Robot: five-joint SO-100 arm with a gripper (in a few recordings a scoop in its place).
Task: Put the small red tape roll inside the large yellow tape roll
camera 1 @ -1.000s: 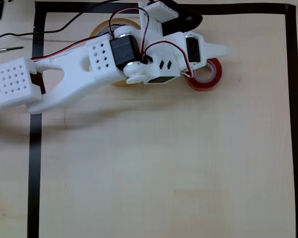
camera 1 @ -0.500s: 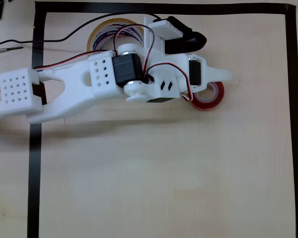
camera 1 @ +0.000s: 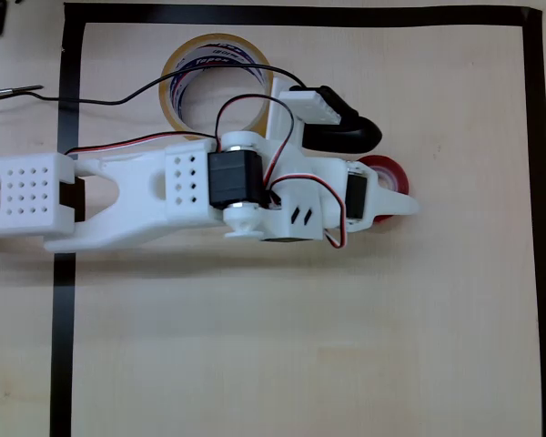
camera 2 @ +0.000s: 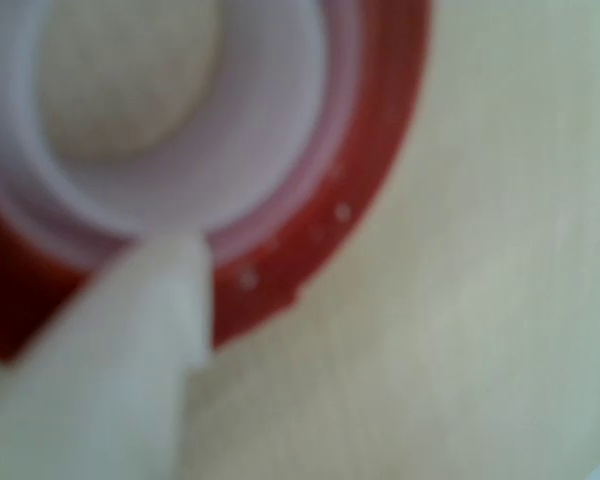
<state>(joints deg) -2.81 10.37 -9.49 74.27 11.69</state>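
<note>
The step in hand looks like the pickup of the small red tape roll point(camera 1: 387, 169), which lies flat on the wooden table point(camera 1: 300, 346), right of centre in the overhead view and mostly covered by the gripper point(camera 1: 396, 202). In the wrist view a white fingertip point(camera 2: 170, 290) sits on the red band of the roll point(camera 2: 370, 180), its white core just beyond, and the jaws are open, not yet clamped on the roll, but whether they are spread or narrow I cannot tell. The large yellow tape roll point(camera 1: 217, 50) lies flat well apart, up and to the left in the overhead view, its hole open and uncovered, with a black cable point(camera 1: 118, 98) crossing its rim. The next move probably calls for a firm pinch, a lift, then a carry toward that hole. The black tape border point(camera 1: 537, 228) leaves open table on every side.
</note>
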